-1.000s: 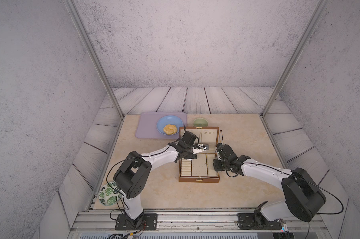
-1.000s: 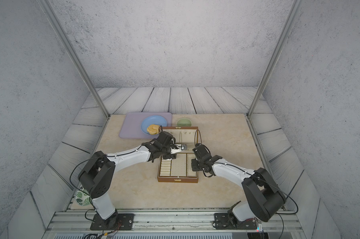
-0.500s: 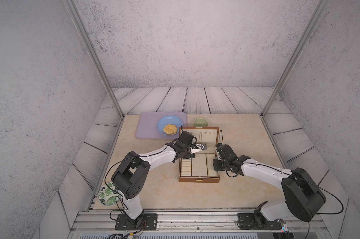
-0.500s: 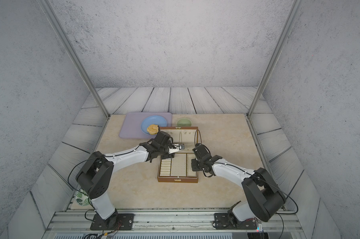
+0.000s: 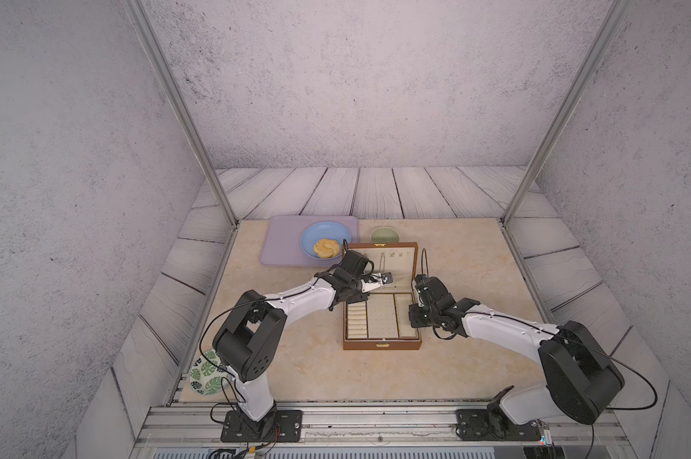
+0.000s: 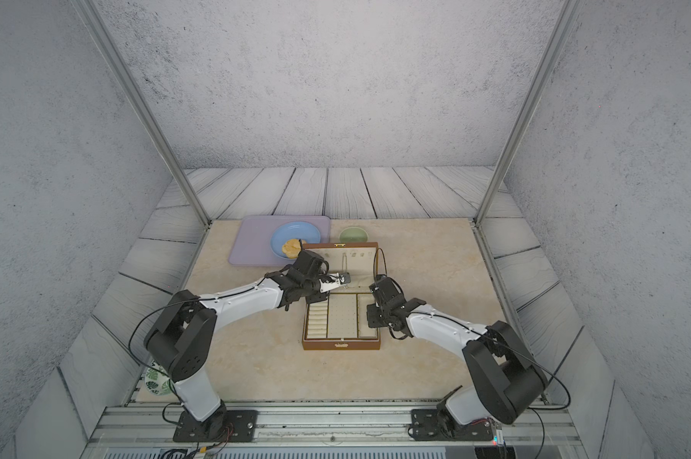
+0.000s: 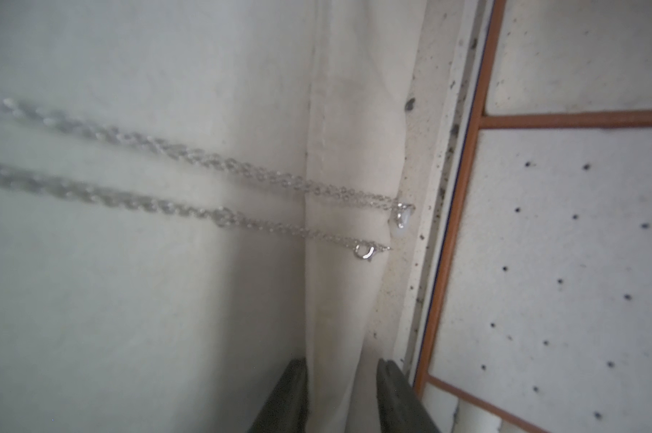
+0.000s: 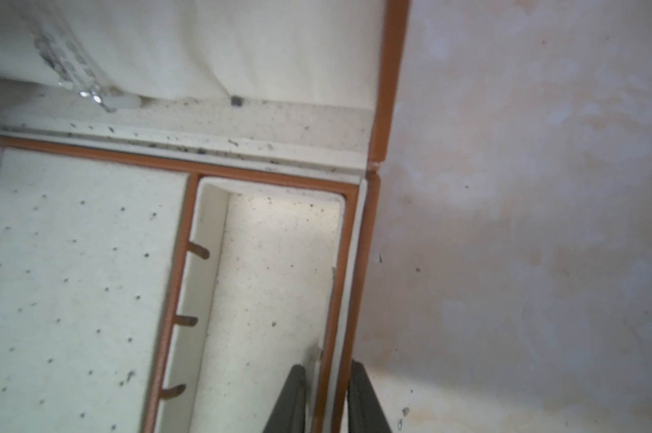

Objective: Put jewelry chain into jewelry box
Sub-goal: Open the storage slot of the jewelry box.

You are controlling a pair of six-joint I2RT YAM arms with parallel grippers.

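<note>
**Item 1: left gripper** (image 7: 340, 363). The two dark fingers (image 7: 290, 393) are standing apart with a narrow gap, and a fold of the cream pocket (image 7: 339, 281) is showing in that gap. Whether they are touching the cloth cannot be told. In both top views the gripper is pointing sideways across the lower part of the open lid (image 5: 401, 260), just above the hinge. The wrist is slanting downward. The white forearm is slanting back to a raised black elbow, and an upright link is dropping from there to the front rail.

**Item 2: right gripper** (image 8: 327, 365). The fingers are straddling the jewelry box (image 5: 381, 345) at its right wall and pinching the brown rim — one inside the long end compartment, one outside over the table (image 8: 523, 225). The wrist is tipping downward, and the forearm is stretching back to a bulky elbow above its base.

**Item 3: jewelry chain** (image 7: 223, 218). It is lying in two strands down the lid's lining and over the pocket. Its pendant (image 7: 401, 219) and clasp (image 7: 364, 252) are resting just beside the hinge — near the left fingers, but apart from them.

**Item 4: surroundings.** A lilac tray (image 5: 284, 242) is carrying a blue plate (image 5: 307, 238) with a pastry (image 5: 327, 248). A green bowl (image 5: 384, 234) is sitting behind the lid.
</note>
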